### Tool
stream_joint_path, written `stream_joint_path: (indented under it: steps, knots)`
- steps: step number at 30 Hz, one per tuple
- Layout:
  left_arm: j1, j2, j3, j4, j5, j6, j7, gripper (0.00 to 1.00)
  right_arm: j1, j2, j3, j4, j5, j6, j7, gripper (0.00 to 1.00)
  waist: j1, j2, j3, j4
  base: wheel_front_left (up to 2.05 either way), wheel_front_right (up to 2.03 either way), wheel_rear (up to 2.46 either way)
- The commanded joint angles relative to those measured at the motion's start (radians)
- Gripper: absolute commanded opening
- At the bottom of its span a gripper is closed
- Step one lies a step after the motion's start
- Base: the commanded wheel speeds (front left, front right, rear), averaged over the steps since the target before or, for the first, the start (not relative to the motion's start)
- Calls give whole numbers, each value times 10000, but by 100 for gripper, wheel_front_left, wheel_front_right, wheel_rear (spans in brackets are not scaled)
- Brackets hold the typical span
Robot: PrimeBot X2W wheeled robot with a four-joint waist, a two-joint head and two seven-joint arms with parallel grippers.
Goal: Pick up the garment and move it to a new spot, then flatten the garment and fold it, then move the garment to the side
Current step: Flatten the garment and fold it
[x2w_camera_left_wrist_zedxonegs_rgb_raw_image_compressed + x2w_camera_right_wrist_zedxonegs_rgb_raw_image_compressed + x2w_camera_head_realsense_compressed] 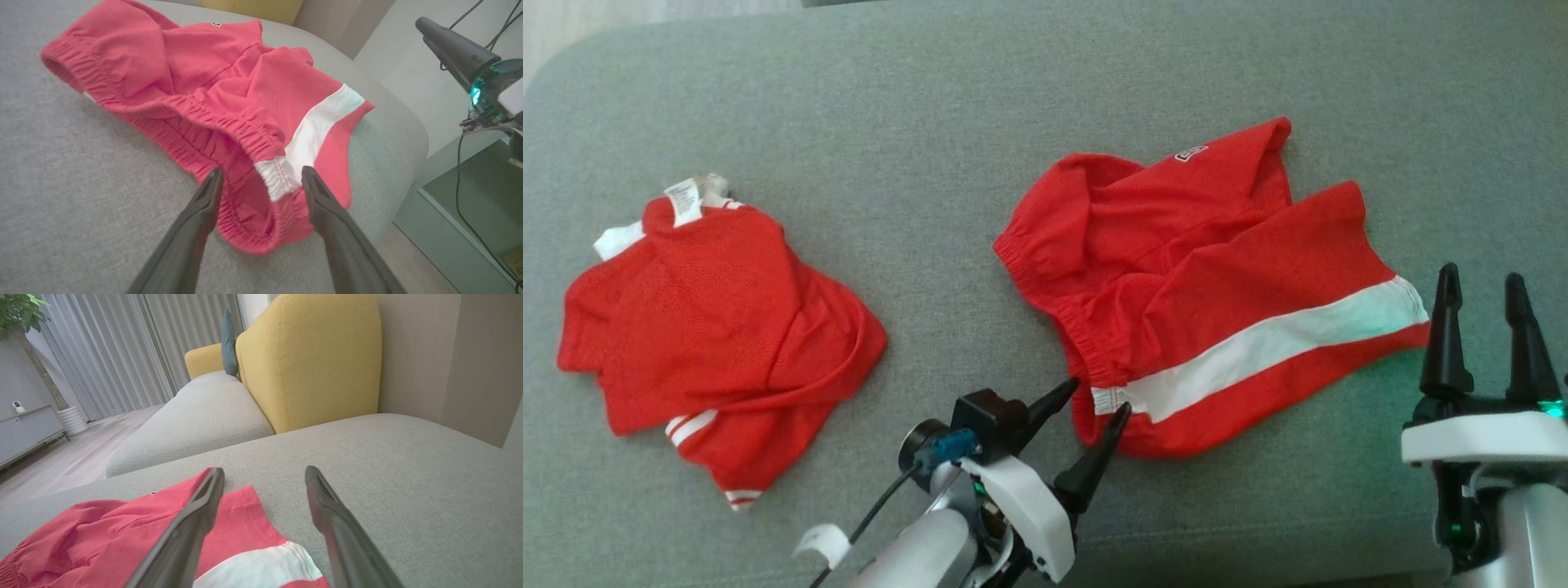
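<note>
Grey sofa cushion [931, 98] lies bare between the red shorts [1217, 278] and a folded red shirt [711, 327] at my left; its front edge runs near my wrists. The shorts sprawl right of centre, waistband leftward, white stripe running rightward. Their small dark patch [1190, 153] is unreadable. My left gripper [1099, 394] gapes either side of the waistband corner; my right gripper [1481, 274] gapes empty beside the hem.

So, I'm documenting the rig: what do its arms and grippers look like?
Both: two long tapered black fingers, white housing, silvery forearm. The left gripper carries a black camera, blue connector, black cable and white tag; the right gripper shows green lights.
</note>
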Motion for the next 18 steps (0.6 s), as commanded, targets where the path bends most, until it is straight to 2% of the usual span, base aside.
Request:
stream_joint_path:
  steps: [1,2,3,4,11,18]
  knots:
    - [-426,-21,141,-221,-165,-19,26,100,-312,-68,279,-257,44,39,-106,100,0,-1,53,-58,0,0,0]
    - [-469,-21,107,-191,-194,-27,41,72,-318,-68,288,-242,40,39,-117,100,0,-1,69,-79,0,0,0]
    - [-502,-21,87,-163,-216,-30,35,28,-326,-68,295,-223,35,39,-126,100,0,-1,78,-99,0,0,0]
    - [-527,-21,71,-141,-237,-31,15,0,-332,-68,291,-194,25,39,-131,100,0,-1,80,-119,0,0,0]
    - [-649,-11,358,-268,-196,323,-505,0,-409,-68,-2,166,-162,39,139,100,0,-1,-2,-126,0,0,0]
    - [-718,117,837,-688,216,828,-834,0,-631,-68,-301,785,-263,39,1075,100,0,-1,-13,92,0,0,0]
